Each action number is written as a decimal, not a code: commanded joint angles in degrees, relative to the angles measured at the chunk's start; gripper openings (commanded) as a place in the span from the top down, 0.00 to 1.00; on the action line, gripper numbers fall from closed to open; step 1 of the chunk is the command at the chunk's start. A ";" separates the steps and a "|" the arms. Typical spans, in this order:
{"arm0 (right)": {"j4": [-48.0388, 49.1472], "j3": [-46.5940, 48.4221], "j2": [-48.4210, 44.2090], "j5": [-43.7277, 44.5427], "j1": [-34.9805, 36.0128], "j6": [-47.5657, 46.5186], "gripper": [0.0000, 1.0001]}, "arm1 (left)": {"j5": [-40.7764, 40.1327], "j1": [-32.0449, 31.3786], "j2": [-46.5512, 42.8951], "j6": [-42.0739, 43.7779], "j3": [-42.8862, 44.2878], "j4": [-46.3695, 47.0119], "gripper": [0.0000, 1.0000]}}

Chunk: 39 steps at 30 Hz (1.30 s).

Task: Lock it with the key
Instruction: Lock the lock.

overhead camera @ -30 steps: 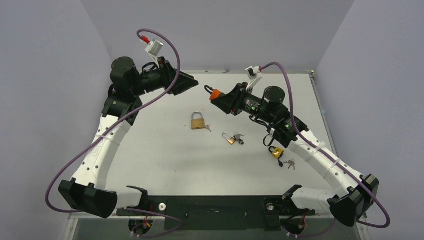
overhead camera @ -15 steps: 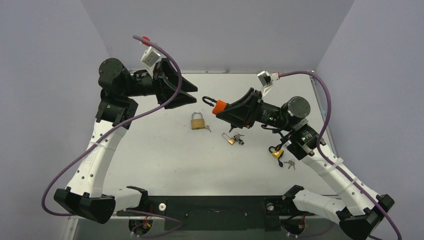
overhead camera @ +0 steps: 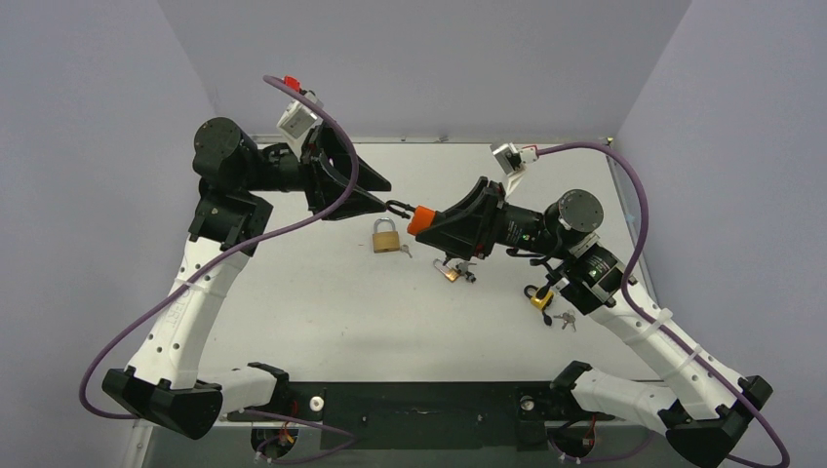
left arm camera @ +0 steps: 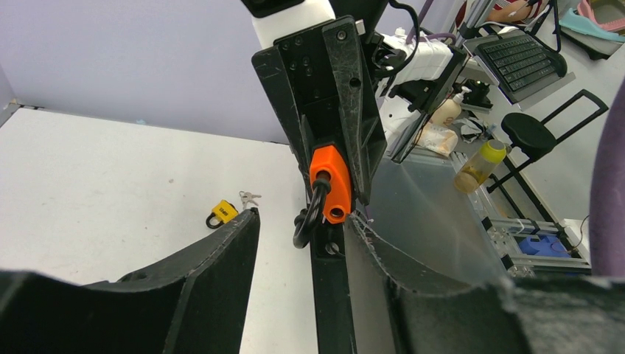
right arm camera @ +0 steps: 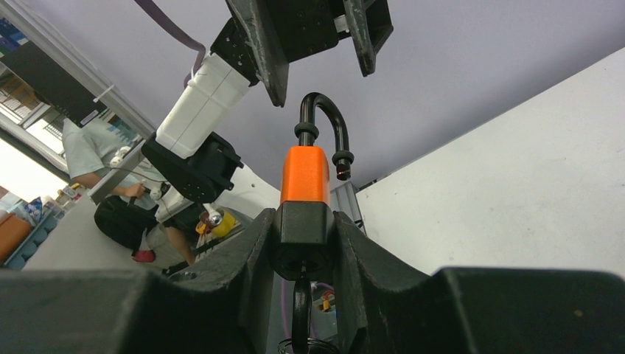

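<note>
My right gripper (overhead camera: 438, 228) is shut on an orange padlock (overhead camera: 421, 220) with a black base and holds it in the air over the table's middle. Its black shackle (overhead camera: 398, 208) points left and stands open, with one leg free in the right wrist view (right arm camera: 340, 164). A key (right arm camera: 301, 302) on a ring sits in the keyhole under the padlock (right arm camera: 305, 173), between my right gripper's (right arm camera: 304, 221) jaws. My left gripper (overhead camera: 385, 195) is open, with the shackle tip between its fingertips. In the left wrist view the shackle (left arm camera: 306, 221) hangs between the left gripper's (left arm camera: 304, 215) jaws, touching neither.
A brass padlock (overhead camera: 385, 237) lies on the white table (overhead camera: 293, 292) below the grippers. A small copper padlock (overhead camera: 449, 271) with keys (overhead camera: 466, 268) lies to its right. A yellow padlock (overhead camera: 539, 297) and keys (overhead camera: 565, 318) lie under the right arm.
The right arm has brought the orange padlock higher. The left gripper has swung up to meet it, so the shackle now lies between the open left fingers.
</note>
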 commanded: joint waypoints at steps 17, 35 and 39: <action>-0.45 4.84 -0.16 2.48 0.34 -3.90 1.00 | 0.16 -2.91 0.20 4.51 0.61 -5.43 0.66; -2.35 4.83 -0.62 4.16 0.32 -5.79 1.00 | -1.49 -3.00 0.59 4.39 -0.32 -7.99 0.85; -4.43 5.31 -0.83 5.88 0.33 -8.01 1.00 | -3.11 -3.07 0.47 3.35 -0.54 -8.20 1.00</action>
